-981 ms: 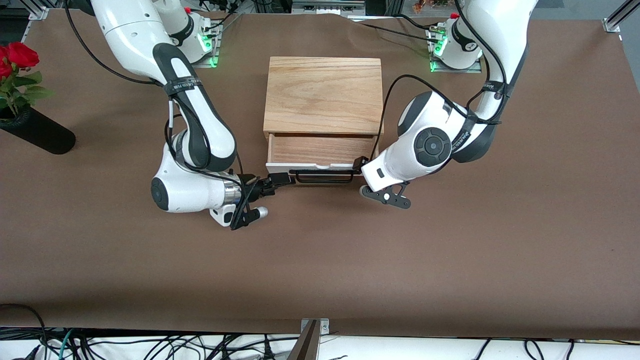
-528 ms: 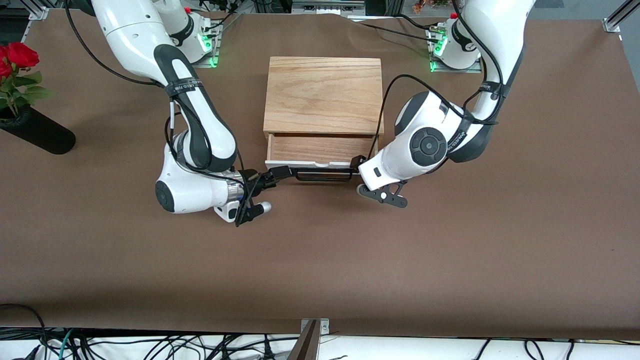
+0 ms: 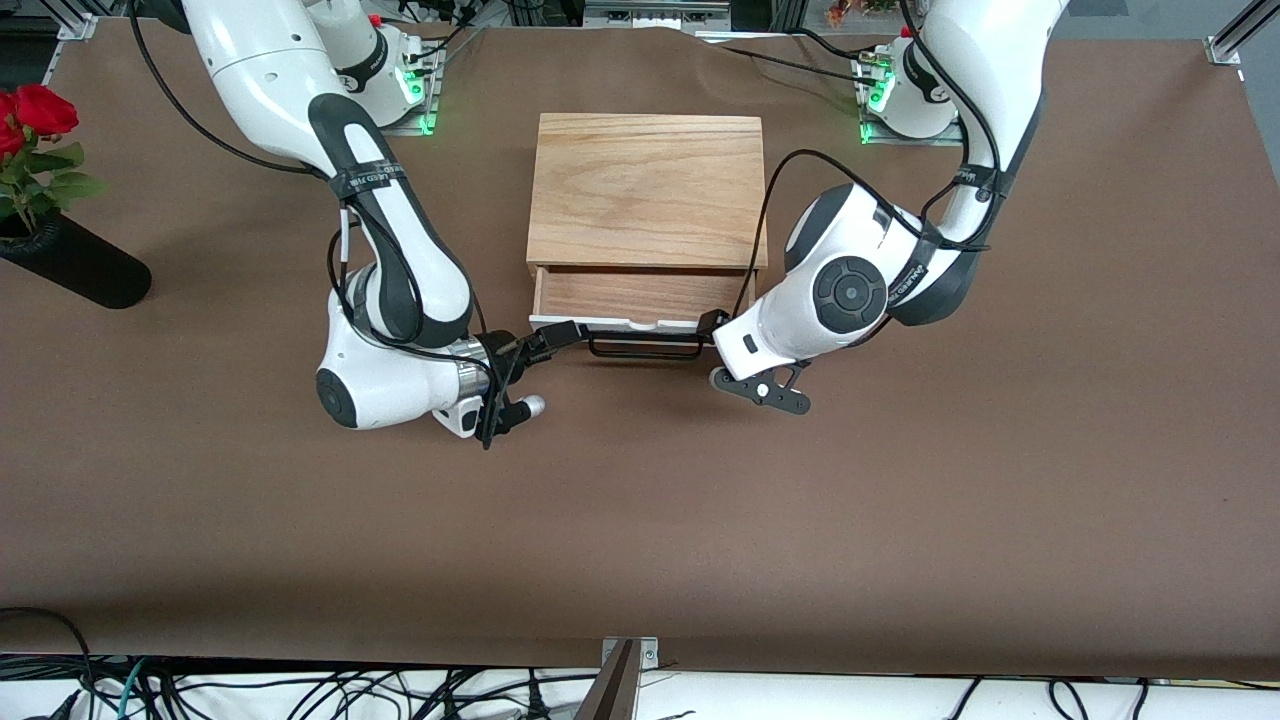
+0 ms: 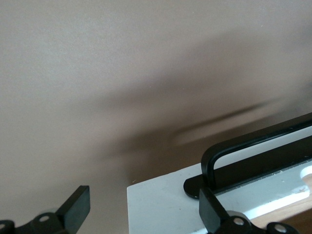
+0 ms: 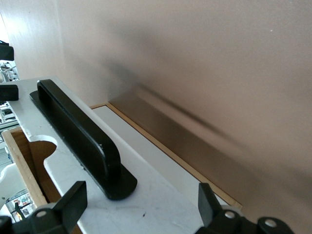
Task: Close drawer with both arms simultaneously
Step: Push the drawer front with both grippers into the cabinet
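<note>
The drawer (image 3: 640, 297) stands partly open from the light oak box (image 3: 645, 190), with its reddish wood inside showing. Its white front panel (image 3: 610, 322) and black bar handle (image 3: 645, 350) face the front camera. My right gripper (image 3: 560, 333) is open against the panel end toward the right arm; in the right wrist view (image 5: 141, 202) its fingers (image 5: 73, 197) straddle the panel (image 5: 156, 192) beside the handle foot (image 5: 78, 136). My left gripper (image 3: 714, 323) is open at the other panel end; in the left wrist view (image 4: 144, 209) it straddles the panel corner (image 4: 161, 195) by the handle (image 4: 253, 151).
A black vase (image 3: 75, 262) with red roses (image 3: 40, 110) stands at the right arm's end of the table. The green-lit arm bases (image 3: 405, 85) (image 3: 880, 95) flank the box farthest from the front camera. Brown tabletop (image 3: 640, 520) spreads nearer the camera.
The drawer has slid partway into the box, so less of its inside shows. My right gripper has moved with the front panel toward the box.
</note>
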Robot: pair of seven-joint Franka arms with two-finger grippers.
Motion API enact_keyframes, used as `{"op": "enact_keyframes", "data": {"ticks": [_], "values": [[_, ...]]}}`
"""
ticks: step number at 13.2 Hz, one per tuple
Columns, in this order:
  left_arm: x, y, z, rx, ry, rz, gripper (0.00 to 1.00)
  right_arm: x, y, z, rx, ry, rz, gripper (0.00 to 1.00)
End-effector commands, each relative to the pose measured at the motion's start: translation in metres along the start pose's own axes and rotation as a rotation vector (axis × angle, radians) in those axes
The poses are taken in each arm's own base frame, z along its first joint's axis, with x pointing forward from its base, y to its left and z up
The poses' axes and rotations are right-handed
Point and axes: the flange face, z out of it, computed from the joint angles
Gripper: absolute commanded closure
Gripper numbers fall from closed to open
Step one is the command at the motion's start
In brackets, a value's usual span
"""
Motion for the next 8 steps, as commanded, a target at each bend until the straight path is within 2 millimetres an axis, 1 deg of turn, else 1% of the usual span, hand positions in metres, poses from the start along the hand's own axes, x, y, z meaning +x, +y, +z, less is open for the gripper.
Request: {"op": "enact_keyframes", "data": {"ticks": [1, 3, 4, 6, 8], "values": [[-0.008, 0.004, 0.009, 0.010, -0.063, -0.002, 0.00, -0.012, 0.007, 0.015, 0.012, -0.061, 0.007, 0.00], [-0.010, 0.003, 0.010, 0.011, -0.080, -0.005, 0.00, -0.018, 0.007, 0.022, 0.015, -0.088, 0.014, 0.00], [-0.011, 0.003, 0.010, 0.008, -0.087, -0.007, 0.00, -0.021, 0.010, 0.026, 0.019, -0.104, 0.021, 0.00], [-0.014, 0.003, 0.011, 0.010, -0.107, -0.008, 0.00, -0.026, 0.007, 0.028, 0.025, -0.129, 0.024, 0.00], [-0.021, 0.004, 0.016, 0.017, -0.167, -0.005, 0.00, -0.030, 0.001, 0.025, 0.033, -0.149, 0.024, 0.00]]}}
